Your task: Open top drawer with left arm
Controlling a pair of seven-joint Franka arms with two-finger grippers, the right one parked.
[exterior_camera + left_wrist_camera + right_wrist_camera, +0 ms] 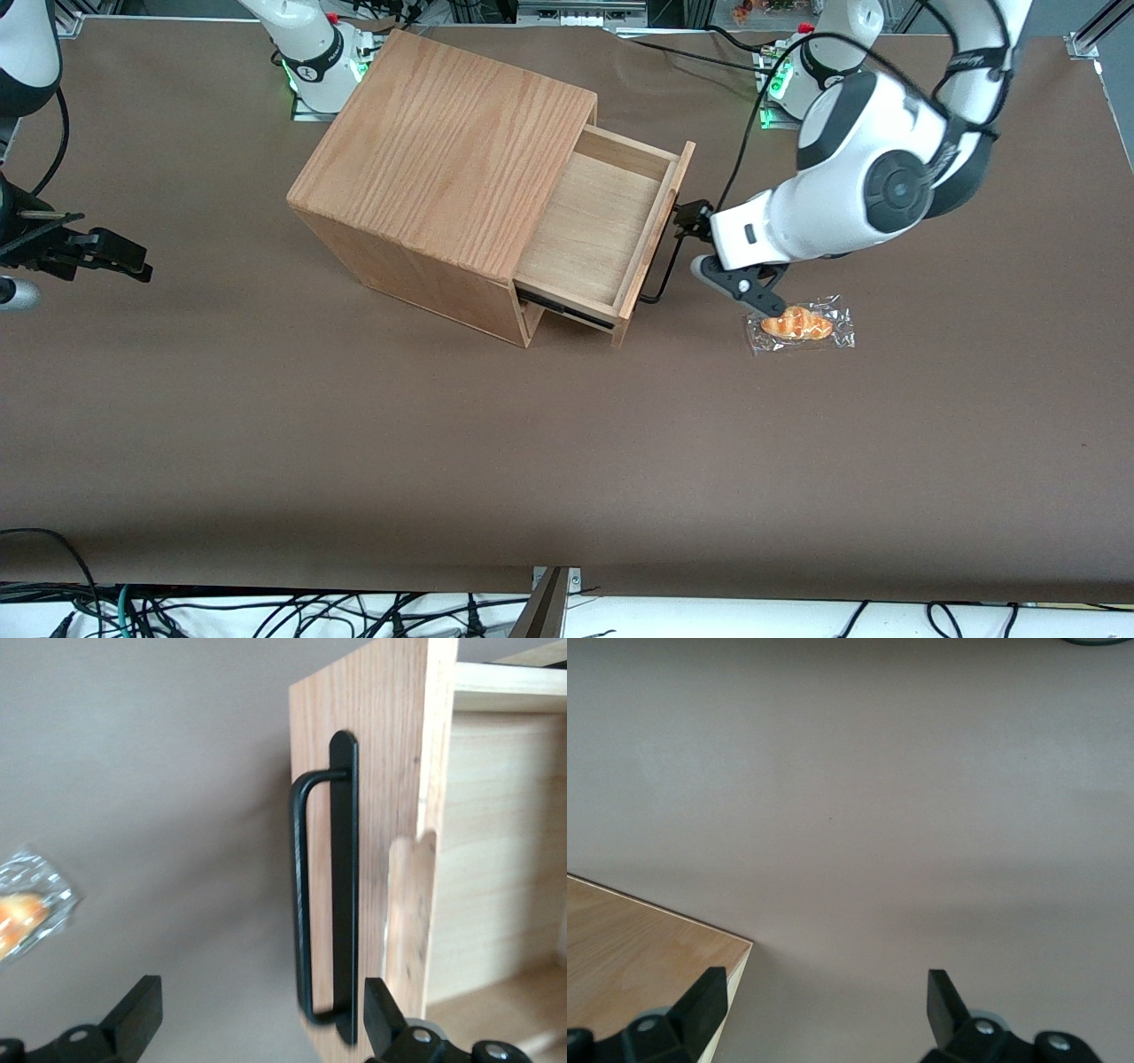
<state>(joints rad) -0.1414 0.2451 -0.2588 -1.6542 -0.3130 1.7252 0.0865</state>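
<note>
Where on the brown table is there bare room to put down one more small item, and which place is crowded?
Bare brown table surface spreads from the oak cube cabinet to the table edge nearest the front camera. It is crowded in front of the pulled-out shallow oak top drawer: the open black pincer sits at its thin black bar handle, and the wrapped orange croissant lies close beside.

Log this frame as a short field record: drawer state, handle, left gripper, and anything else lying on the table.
drawer: top drawer pulled well out of the oak cabinet, pale bottom showing, nothing seen inside
handle: black bar handle on the drawer front, not gripped
gripper: left arm's gripper open, just in front of the drawer front, fingers wide apart and clear of the handle
other item: wrapped croissant on the brown table, beside the gripper and nearer the front camera
task status: drawer looks open
</note>
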